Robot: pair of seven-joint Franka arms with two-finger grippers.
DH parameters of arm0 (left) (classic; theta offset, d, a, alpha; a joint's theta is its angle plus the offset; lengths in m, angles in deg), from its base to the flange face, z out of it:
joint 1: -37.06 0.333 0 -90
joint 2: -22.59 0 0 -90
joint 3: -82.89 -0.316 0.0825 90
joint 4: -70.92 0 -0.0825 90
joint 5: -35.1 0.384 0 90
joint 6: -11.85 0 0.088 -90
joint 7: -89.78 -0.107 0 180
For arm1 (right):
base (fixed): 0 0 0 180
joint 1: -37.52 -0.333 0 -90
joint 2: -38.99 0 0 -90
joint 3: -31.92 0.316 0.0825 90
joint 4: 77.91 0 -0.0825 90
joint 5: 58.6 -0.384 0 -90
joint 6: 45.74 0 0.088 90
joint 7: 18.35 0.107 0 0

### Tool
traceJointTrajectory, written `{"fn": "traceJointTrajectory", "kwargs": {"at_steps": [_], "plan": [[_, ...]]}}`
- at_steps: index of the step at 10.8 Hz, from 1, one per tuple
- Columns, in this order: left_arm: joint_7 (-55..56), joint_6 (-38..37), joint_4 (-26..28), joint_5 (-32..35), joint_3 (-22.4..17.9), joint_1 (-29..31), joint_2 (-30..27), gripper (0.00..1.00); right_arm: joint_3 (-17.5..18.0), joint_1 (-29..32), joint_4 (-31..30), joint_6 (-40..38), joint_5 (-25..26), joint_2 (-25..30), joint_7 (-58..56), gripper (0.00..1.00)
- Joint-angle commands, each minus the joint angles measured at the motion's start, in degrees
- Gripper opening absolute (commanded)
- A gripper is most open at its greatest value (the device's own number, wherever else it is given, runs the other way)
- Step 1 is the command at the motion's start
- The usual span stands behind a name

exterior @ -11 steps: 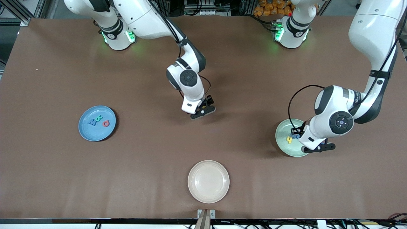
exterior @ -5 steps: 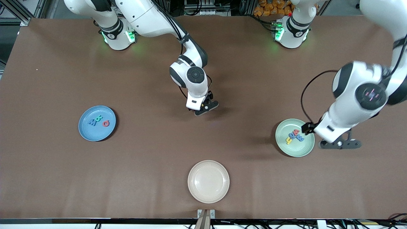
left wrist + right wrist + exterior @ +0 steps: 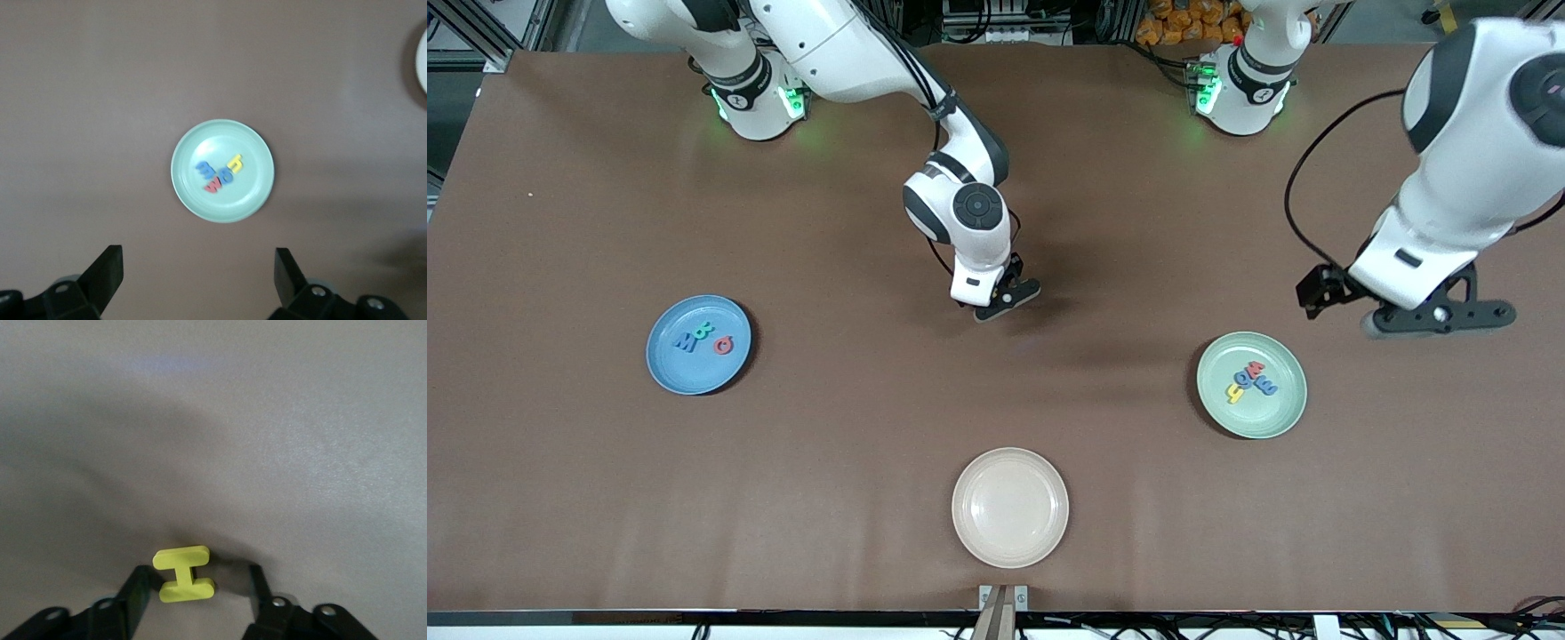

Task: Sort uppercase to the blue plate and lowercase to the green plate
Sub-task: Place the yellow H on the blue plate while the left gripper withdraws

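The right gripper (image 3: 1005, 300) is low over the middle of the tabletop (image 3: 854, 222), its fingers (image 3: 137, 587) standing on either side of the yellow H (image 3: 184, 574), which lies flat on the tabletop; a gap shows on at least one side, so they straddle it without a firm hold. The left gripper (image 3: 1436, 318) hangs in the air near the left arm's end of the tabletop, above bare surface just beside the green plate (image 3: 1282, 420), fingers (image 3: 107, 273) spread wide and holding nothing. That plate holds the yellow h (image 3: 1235, 389), a blue g (image 3: 1242, 377), a blue m (image 3: 1265, 385) and a small red piece (image 3: 1255, 368), clustered together. Toward the right arm's end sits the blue plate (image 3: 671, 375) with a blue W/M (image 3: 685, 342), teal B (image 3: 704, 332) and red G (image 3: 724, 345). A cream plate (image 3: 1009, 507) lies near the tabletop's front edge.
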Motion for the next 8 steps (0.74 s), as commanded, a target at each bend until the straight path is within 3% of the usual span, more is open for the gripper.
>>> {"fn": "traceJointTrajectory", "kwargs": {"at_steps": [1,4,8], "plan": [[-1.70,-3.04,1.58,-2.33,-4.87,-3.81,-3.80,1.00,0.29,0.15,0.78,-0.60,0.55,-0.20,0.62,0.52],[-1.79,-3.76,1.58,-3.82,-8.91,-7.06,-4.50,1.00,0.29,0.24,1.30,-0.60,0.29,-0.20,0.89,0.42],[-1.79,-4.55,1.67,-4.96,-9.71,-7.24,-5.38,1.00,0.29,0.33,1.30,-0.69,0.37,-0.11,0.45,0.31]]}}
